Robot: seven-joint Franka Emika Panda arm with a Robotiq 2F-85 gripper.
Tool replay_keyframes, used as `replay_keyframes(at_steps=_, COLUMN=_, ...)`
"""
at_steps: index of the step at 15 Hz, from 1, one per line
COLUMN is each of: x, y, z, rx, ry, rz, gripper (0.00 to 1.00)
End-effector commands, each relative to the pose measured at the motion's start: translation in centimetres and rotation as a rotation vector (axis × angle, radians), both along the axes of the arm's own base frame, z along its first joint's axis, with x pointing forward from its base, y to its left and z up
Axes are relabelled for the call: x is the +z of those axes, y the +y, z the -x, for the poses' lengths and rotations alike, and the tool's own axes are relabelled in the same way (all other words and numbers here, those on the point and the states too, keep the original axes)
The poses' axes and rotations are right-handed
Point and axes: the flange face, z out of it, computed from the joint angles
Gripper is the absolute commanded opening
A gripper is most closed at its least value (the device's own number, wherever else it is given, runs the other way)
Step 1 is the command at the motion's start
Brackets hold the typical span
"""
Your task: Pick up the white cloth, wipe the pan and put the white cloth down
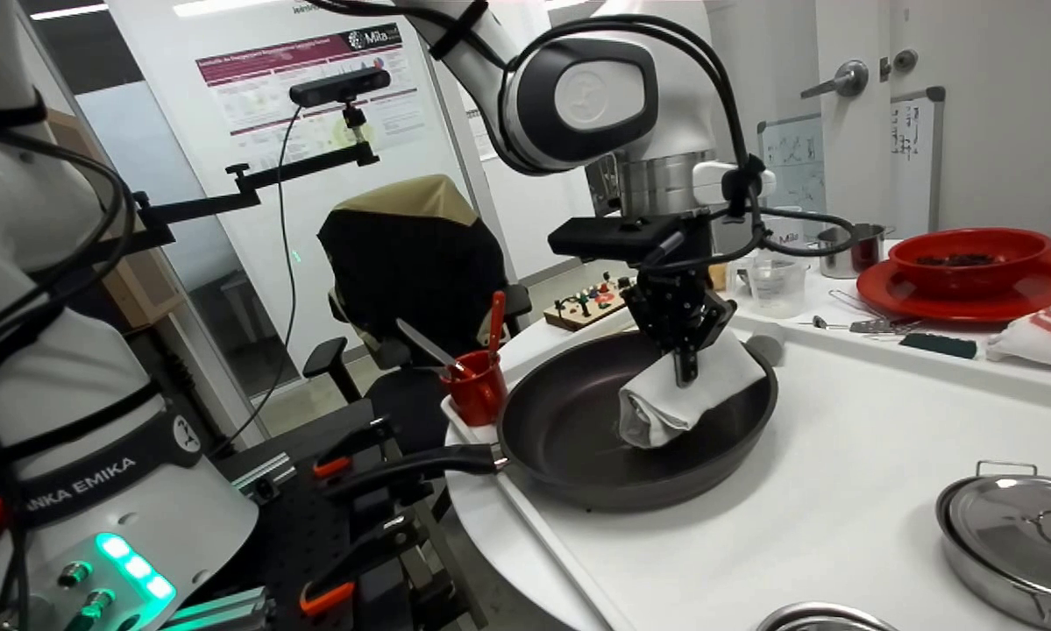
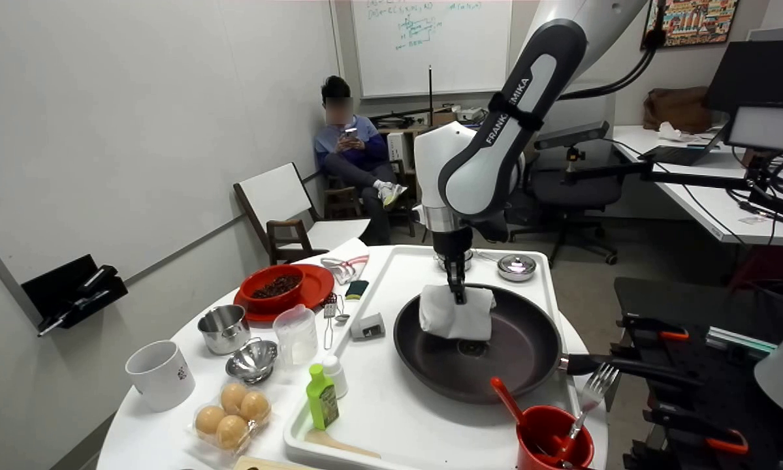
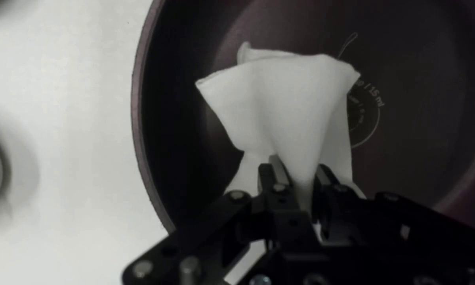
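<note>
End effector (image 3: 299, 172) closed, pinching white cloth (image 3: 285, 103) w/in pan (image 2: 509, 352); rubbing too hard cld shift pan or tug cloth loose.

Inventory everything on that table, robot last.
Tray: one, white, on table
Pan: one, black, on tray
Cloth: one, white, in pan
Pots: two, silver, on tray
Cup: one, red, near pan
Cutlery: several, red/silver, in cup
Canister: one, grey, near pan
Bottles: two, green/white, on tray
Woodware: two, tan, near bottles
Mug, towel: two, white, on table
Eggs: four, brown, near mug
Plate, bowl: two, red, stacked
Jug: one, clear, near plate
Sponge: one, green, near plate
Vessels, utensils: several, silver, near jug
Arm: one, white, above pan
Jaws: two, black, gripping cloth
</note>
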Motion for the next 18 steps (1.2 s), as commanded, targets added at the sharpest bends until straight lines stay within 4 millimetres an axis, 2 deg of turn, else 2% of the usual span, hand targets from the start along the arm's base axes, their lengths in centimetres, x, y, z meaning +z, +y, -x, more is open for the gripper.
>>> replay_keyframes(at_steps=1, x=-1.0, y=-0.4, z=-1.2, rx=-0.075, ry=-0.037, rz=0.005, gripper=0.09)
replay_keyframes(at_steps=6, x=-2.4, y=-0.4, z=-2.1, rx=-0.128, ry=-0.058, rz=0.021, gripper=0.09)
replay_keyframes(at_steps=9, x=-3.1, y=0.3, z=-2.4, rx=-0.132, ry=-0.058, rz=0.021, gripper=0.09)
replay_keyframes(at_steps=18, x=-3.7, y=4.3, z=-2.7, rx=-0.035, ry=-0.065, rz=0.013, gripper=0.09)
